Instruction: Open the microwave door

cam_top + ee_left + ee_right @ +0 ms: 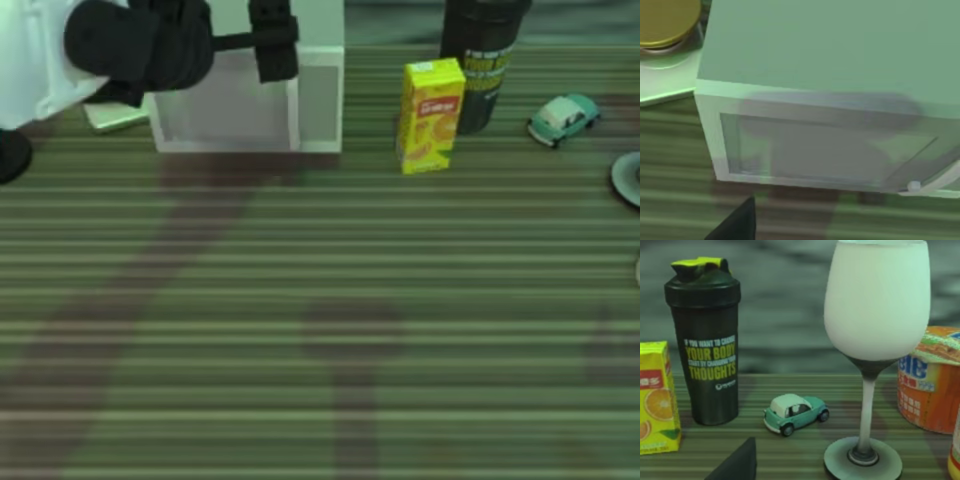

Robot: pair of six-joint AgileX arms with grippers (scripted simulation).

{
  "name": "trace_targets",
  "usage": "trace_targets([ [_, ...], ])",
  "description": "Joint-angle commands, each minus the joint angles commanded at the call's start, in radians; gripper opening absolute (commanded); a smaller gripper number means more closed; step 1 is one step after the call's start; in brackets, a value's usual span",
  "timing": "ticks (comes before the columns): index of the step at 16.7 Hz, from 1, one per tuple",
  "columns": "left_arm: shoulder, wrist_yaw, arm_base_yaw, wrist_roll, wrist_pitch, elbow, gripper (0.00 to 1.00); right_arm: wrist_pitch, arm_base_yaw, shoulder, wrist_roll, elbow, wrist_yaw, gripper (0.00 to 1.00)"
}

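The microwave (300, 25) stands at the table's back left, a pale grey-white box. Its door (225, 105), with a large greyish window, lies flush across the front beside the narrow plain panel (320, 95). My left gripper (273, 40) hovers above the oven's top near its front edge, open and holding nothing. The left wrist view looks down on the door (815, 150), with one dark finger (737, 225) low before it and apart from it. My right gripper is outside the top view. Its wrist view shows a single dark finger (740, 462) over bare table, open.
A yellow carton (430, 115), a black shaker bottle (485, 60) and a small teal toy car (563, 118) stand right of the microwave. A wine glass (872, 340) and an orange tub (930, 385) stand at the far right. A pale flat item (115, 117) lies left of the oven.
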Motion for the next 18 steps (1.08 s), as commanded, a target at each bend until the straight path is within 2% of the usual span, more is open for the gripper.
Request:
trace_targets([
  [4,0.239,-0.045,-0.076,-0.058,-0.081,0.179,1.00,0.000,0.000,0.000,0.000,0.000,0.000,1.00],
  [7,0.323,-0.061,-0.102,-0.078,-0.114,0.242,1.00,0.000,0.000,0.000,0.000,0.000,0.000,1.00],
  [13,0.332,-0.060,-0.099,-0.078,-0.112,0.247,1.00,0.000,0.000,0.000,0.000,0.000,0.000,1.00],
  [18,0.489,-0.035,-0.061,-0.042,-0.014,0.310,1.00,0.000,0.000,0.000,0.000,0.000,0.000,1.00],
])
